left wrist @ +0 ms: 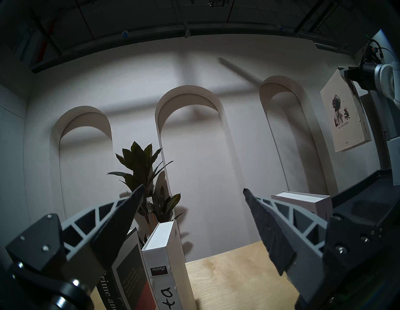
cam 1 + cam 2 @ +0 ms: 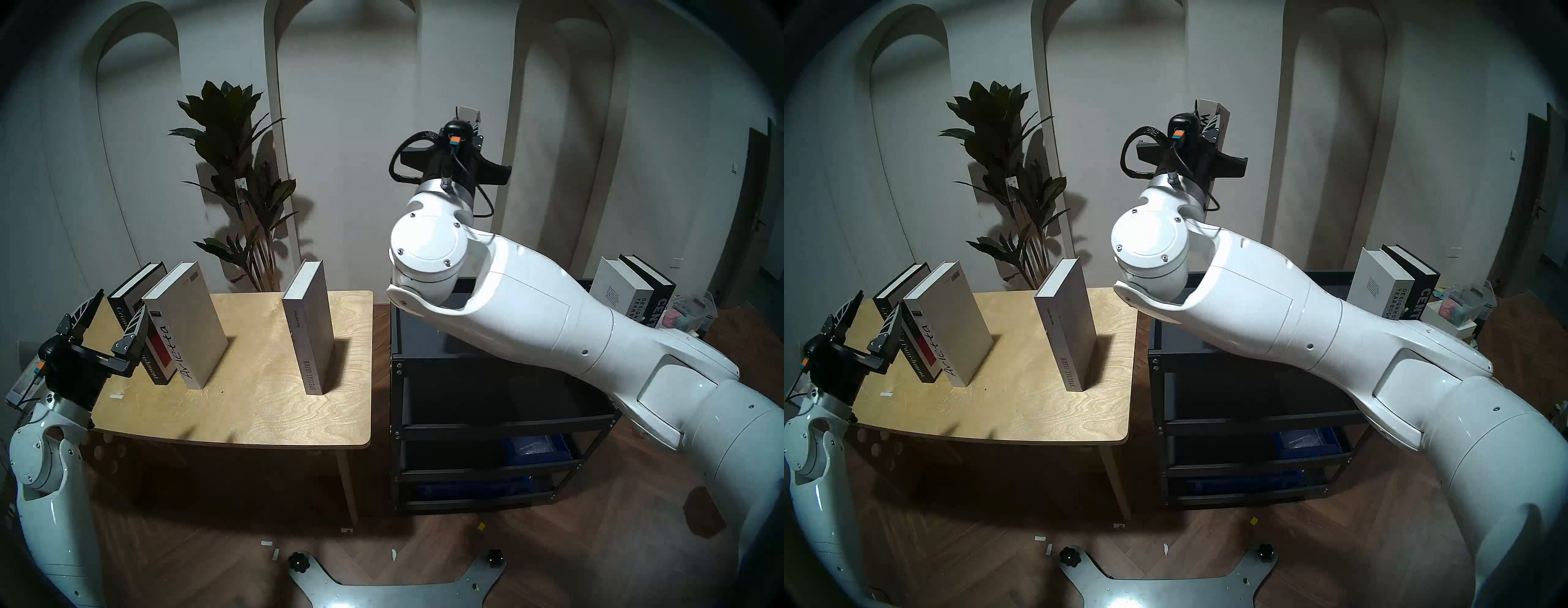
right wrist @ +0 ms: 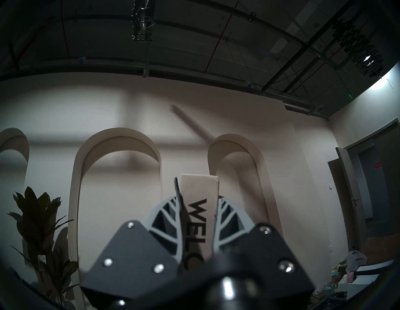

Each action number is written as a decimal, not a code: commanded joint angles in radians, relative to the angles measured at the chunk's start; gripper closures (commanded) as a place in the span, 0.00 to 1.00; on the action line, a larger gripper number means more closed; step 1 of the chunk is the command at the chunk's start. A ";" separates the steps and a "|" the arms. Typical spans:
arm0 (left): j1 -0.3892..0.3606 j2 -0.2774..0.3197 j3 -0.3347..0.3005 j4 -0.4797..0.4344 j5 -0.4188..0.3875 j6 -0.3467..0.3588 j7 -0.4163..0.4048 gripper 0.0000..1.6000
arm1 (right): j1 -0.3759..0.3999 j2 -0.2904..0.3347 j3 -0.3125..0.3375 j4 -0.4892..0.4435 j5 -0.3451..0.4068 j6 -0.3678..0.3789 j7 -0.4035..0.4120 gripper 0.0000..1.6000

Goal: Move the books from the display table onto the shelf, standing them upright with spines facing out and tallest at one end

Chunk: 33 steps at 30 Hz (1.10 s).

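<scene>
Hovering at the near-left corner of the display table (image 2: 271,407), the left gripper (image 2: 111,319) has its two ribbed, wedge-shaped fingers spread wide with nothing between them; their inner faces look like rough dark foam over a grey lattice. Just beyond its tips stand three hardcovers on the pale plywood, whose grain swirls under a few scuffs and a scrap of white tape: the black Crime and Punishment book (image 2: 136,297) leaning against the white Arietta book (image 2: 191,322) (handwritten-style lettering down its spine), and, well apart to the right, the grey Special Issue book (image 2: 309,327) standing upright by itself.

To the right of the table, just beside it, stands the shelf (image 2: 500,424), a black metal rack of rimmed tiers with blue bins in the lower ones. On its top tray at the far right end stand the white Designhotels Yearbook (image 2: 619,293) and the black Century book (image 2: 655,293), side by side and touching, spines outward.

Above the rack, the right gripper (image 3: 198,207) is pinched on the spine of the cream Welcome book (image 1: 344,114), held high in the air and tilted.

Farther back a leafy plant (image 2: 237,178) stands behind the table, against a matte white wall with arched recesses. Dark herringbone wood covers the floor.
</scene>
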 commanded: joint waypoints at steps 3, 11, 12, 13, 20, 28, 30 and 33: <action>-0.004 0.004 -0.001 -0.010 -0.001 -0.003 -0.001 0.00 | -0.035 0.135 0.047 -0.082 0.017 0.008 0.044 1.00; -0.004 0.004 0.000 -0.009 -0.001 -0.003 -0.001 0.00 | -0.071 0.230 0.084 -0.122 0.051 0.015 0.090 1.00; -0.004 0.004 0.000 -0.009 -0.001 -0.003 -0.001 0.00 | -0.077 0.243 0.090 -0.125 0.056 0.016 0.097 1.00; -0.004 0.004 0.000 -0.009 -0.001 -0.003 0.000 0.00 | -0.081 0.256 0.093 -0.128 0.061 0.017 0.104 1.00; -0.005 0.004 0.000 -0.009 -0.001 -0.003 0.000 0.00 | -0.110 0.341 0.124 -0.144 0.099 0.027 0.166 1.00; -0.005 0.005 0.000 -0.009 -0.001 -0.003 0.001 0.00 | -0.146 0.433 0.140 -0.154 0.142 0.048 0.272 1.00; -0.005 0.005 0.000 -0.009 -0.001 -0.004 0.001 0.00 | -0.150 0.460 0.142 -0.159 0.150 0.055 0.303 1.00; -0.005 0.005 0.000 -0.010 -0.001 -0.004 0.001 0.00 | -0.161 0.577 0.135 -0.199 0.173 0.062 0.395 1.00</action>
